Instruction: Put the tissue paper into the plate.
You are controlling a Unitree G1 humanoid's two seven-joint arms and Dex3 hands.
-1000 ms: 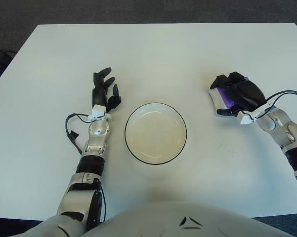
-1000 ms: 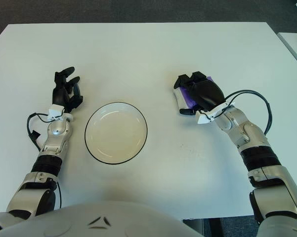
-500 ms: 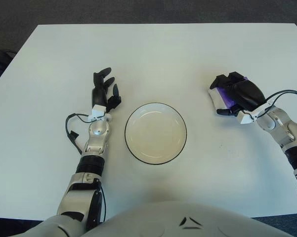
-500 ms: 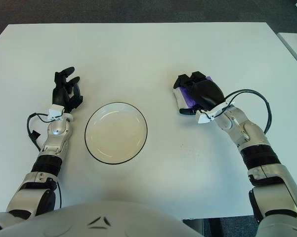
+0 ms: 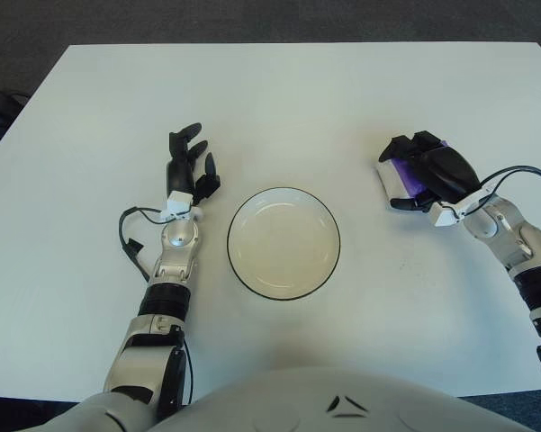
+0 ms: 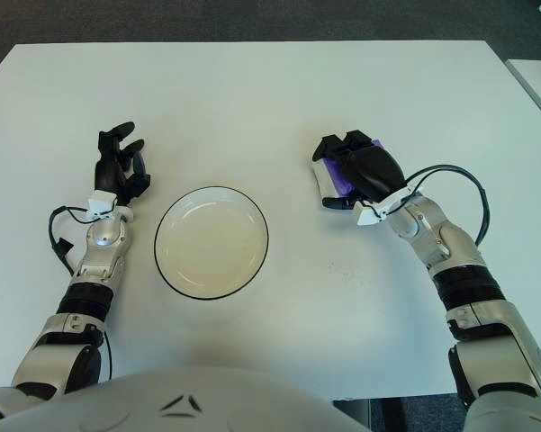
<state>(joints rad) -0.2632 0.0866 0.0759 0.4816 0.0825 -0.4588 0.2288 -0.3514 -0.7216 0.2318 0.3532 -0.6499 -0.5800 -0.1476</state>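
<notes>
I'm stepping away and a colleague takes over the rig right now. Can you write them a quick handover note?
Right hand: fingers closed over the purple-and-white tissue pack, to the right of the plate.
Left hand: idle, open, left of the plate.
Plate: at table centre, nothing in it.
Done: tissue pack grasped.
Left: carry it across to the plate and let go.

The table is plain white, with dark grey floor showing beyond its far edge. The plate is cream inside with a thin black rim. To the right of the plate, the tissue pack is white and purple under the black fingers of the right hand. To the left of the plate, the left hand is black too, on a silver-grey wrist.
</notes>
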